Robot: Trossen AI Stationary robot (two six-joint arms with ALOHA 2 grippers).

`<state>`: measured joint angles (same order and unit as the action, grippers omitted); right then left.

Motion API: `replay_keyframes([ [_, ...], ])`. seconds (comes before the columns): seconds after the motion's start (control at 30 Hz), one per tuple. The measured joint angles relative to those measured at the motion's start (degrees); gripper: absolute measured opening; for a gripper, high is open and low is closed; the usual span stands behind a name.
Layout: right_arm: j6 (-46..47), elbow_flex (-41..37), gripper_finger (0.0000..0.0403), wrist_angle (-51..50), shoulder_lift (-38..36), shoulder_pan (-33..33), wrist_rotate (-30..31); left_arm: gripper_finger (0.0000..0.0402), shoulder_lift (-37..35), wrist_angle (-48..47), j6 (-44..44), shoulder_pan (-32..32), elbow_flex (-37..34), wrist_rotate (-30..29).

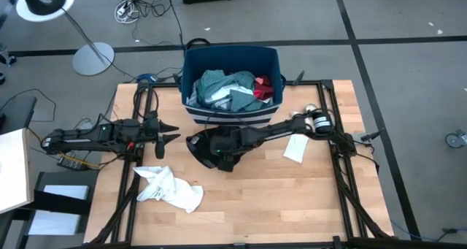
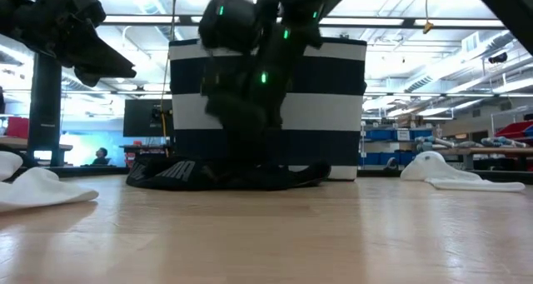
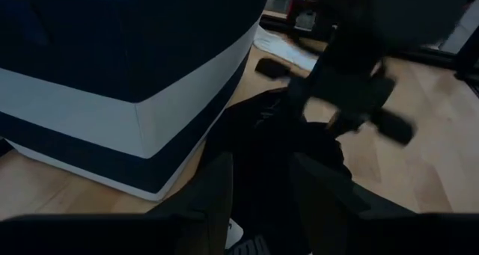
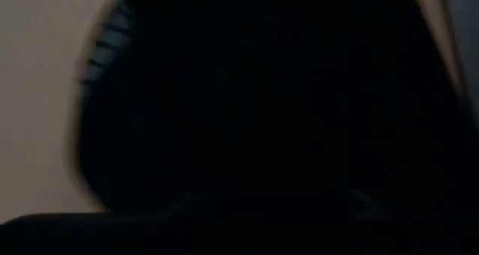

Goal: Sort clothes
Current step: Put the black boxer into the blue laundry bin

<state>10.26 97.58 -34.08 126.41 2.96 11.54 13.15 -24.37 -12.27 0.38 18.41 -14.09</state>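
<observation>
The right gripper (image 1: 219, 152) is pressed down onto the black garment (image 1: 206, 148), which lies heaped on the table (image 1: 292, 198) just in front of the striped bin (image 1: 230, 116). The arm reaches in low from the right side of the bin, so the wrist is pitched steeply onto the cloth. That posture suggests either a grasp being taken or a garment being set down; which one cannot be told. Its fingers are partly open, though the right wrist view shows only dark fabric filling the picture, and in the low view the gripper body hides the fingertips against the cloth.

The left gripper (image 1: 166, 132) hangs above the table to the left of the bin, clear of every garment. Its fingers (image 3: 217, 188) stand parted with nothing between them, pointed toward the black garment, probably waiting its turn.

The bin, navy with white bands, stands at the back of the table and holds the unsorted heap: a teal striped garment (image 1: 219, 88) with a red piece (image 1: 264, 87) at its right. Further out in front of the bin and to the left lies a white garment (image 1: 171, 188), apparently a sorted pile. To the right of the bin lies a small white piece (image 1: 296, 147), near the right arm.
</observation>
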Motion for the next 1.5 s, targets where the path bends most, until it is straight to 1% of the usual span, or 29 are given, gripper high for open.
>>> replay_keyframes([
  [0.07,-0.2,0.0,0.0111,0.0,1.6,0.0,0.8,0.0142,0.0,0.1,0.0,0.0,0.0,0.0],
  [0.1,-0.4,0.0,0.0096,0.2,2.1,0.0,0.8,0.0142,0.0,0.0,0.0,0.0,0.0,0.0],
  [0.2,-1.6,0.0,0.0024,-0.2,1.8,0.4,-0.2,0.0142,0.0,0.0,0.0,0.0,0.0,0.0],
  [0.23,-1.9,0.0,0.0014,-0.6,1.4,0.5,-0.4,0.0142,0.0,0.0,0.0,0.0,0.0,0.1],
  [0.3,-1.7,-0.1,0.0013,-1.5,-0.7,0.8,-0.2,0.0142,0.0,0.0,0.0,0.0,0.0,0.1],
  [0.43,-1.9,0.0,0.0004,-2.5,-8.6,1.7,1.6,0.0142,0.0,0.2,0.0,0.0,0.0,0.1],
  [0.63,-4.9,0.0,0.0002,-3.0,-20.8,3.4,11.0,0.0142,0.0,0.3,0.0,0.0,0.0,0.2],
  [0.7,-6.9,0.0,0.0002,-2.8,-24.5,3.4,13.2,0.0142,0.0,0.3,0.0,0.0,0.0,0.2],
  [0.8,-10.8,0.0,0.0001,-1.5,-29.3,2.4,17.0,0.0142,0.0,0.6,-0.1,0.0,0.0,0.2],
  [0.9,-15.0,0.0,0.0001,2.7,-34.3,0.3,20.2,0.0142,0.0,0.6,-0.4,0.0,0.0,0.2],
  [1.03,-20.8,0.0,0.0001,10.1,-39.4,-4.0,20.6,0.0142,0.0,0.6,-0.4,0.0,0.0,0.2],
  [1.2,-28.8,0.1,0.0,21.2,-43.3,-9.9,20.7,0.0142,0.0,0.6,-0.4,0.0,0.0,0.2],
  [1.27,-30.0,0.1,0.0,23.7,-44.3,-12.5,20.7,0.0142,0.0,0.4,-0.4,0.0,0.0,0.2],
  [1.37,-29.0,0.1,0.0,22.9,-44.9,-15.7,20.8,0.0142,0.0,0.3,-0.4,0.0,0.0,0.2],
  [1.5,-22.6,0.1,0.0004,14.0,-44.2,-18.0,19.4,0.0142,0.0,0.2,-0.4,0.0,0.0,0.2],
])
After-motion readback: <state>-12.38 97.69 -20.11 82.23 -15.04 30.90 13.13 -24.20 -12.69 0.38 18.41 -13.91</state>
